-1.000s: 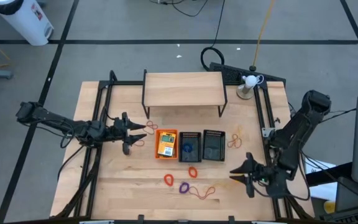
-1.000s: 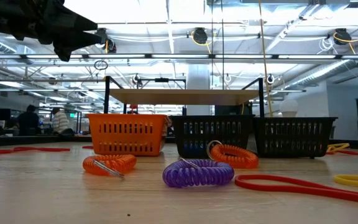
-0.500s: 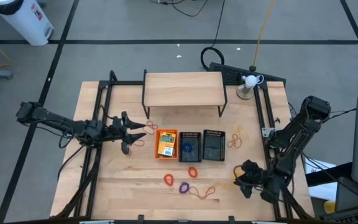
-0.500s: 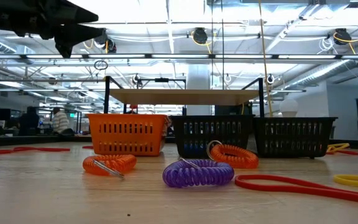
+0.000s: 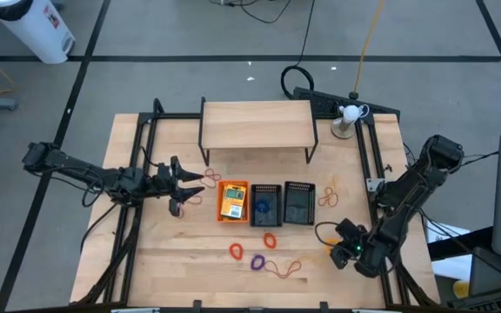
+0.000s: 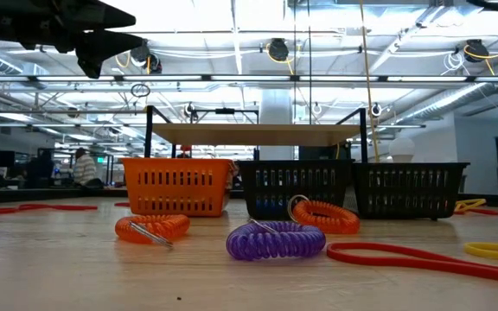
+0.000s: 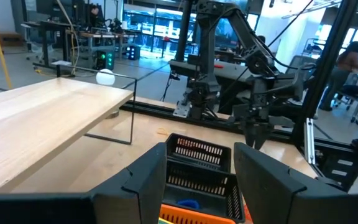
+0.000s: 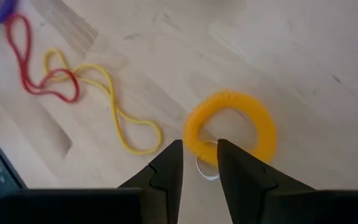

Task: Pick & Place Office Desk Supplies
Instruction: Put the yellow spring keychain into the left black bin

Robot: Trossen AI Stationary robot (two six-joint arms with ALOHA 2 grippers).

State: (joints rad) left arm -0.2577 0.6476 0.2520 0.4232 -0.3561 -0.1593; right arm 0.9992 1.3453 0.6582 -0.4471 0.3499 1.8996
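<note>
Yellow coil [image 8: 231, 129] lies on the table just ahead of the right gripper [image 8: 199, 163], whose fingers stand slightly spread and empty. Lower straight, straddle its near rim, then close.

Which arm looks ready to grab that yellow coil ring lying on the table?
The right. Its gripper points down right over the yellow coil ring, fingers slightly apart and empty. The left gripper hangs in the air beside the orange tray, across the table.
</note>
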